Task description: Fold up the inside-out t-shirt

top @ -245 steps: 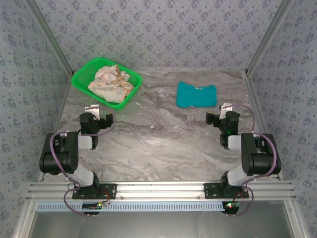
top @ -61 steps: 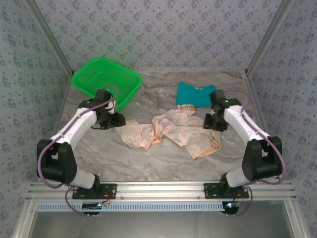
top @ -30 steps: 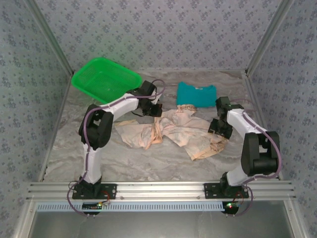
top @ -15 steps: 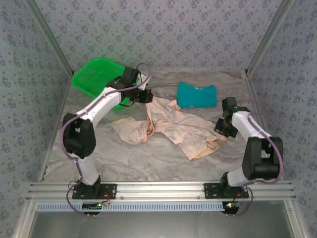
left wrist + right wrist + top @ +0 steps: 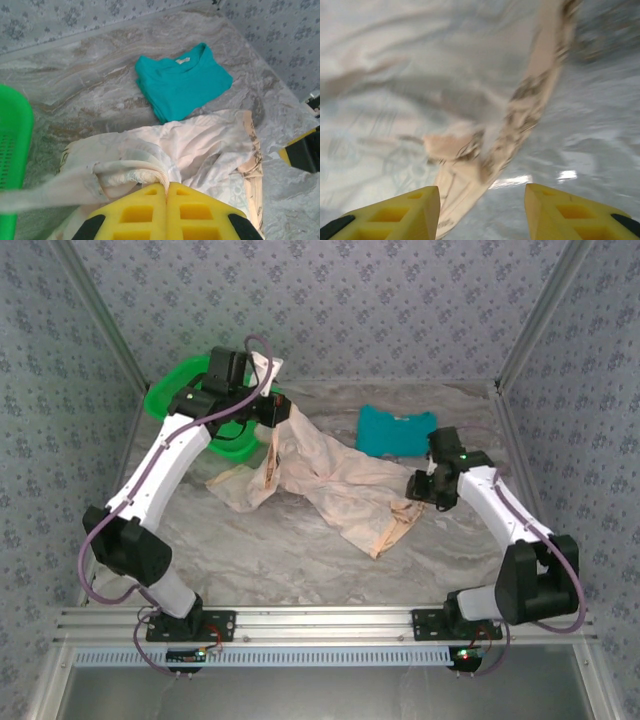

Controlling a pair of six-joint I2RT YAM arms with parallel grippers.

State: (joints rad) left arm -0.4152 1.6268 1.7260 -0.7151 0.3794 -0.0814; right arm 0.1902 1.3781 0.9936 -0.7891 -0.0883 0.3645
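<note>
**Two grippers, one real hold: where this could go wrong**

My left gripper is clamped tight on a gathered wad of the inside-out t-shirt. It holds that end up near the green basket, and the rest trails down across the table toward my right side. My right gripper hangs just above the shirt's rolled right edge, jaws apart, gripping nothing.

Risks as I judge them:
- My left pinch is on bunched cloth, not a clean hem, so more pull may slip it or drag the shirt into a twisted rope.
- The raised end hangs close to the basket's rim and could snag there.
- The shirt's far edge lies just beside the teal folded garment, perhaps touching it, so a sideways sweep could drag that along.
- Closing my right jaws on the rolled edge may catch two layers.

Count: one t-shirt, one teal garment, one basket, two grippers.
</note>
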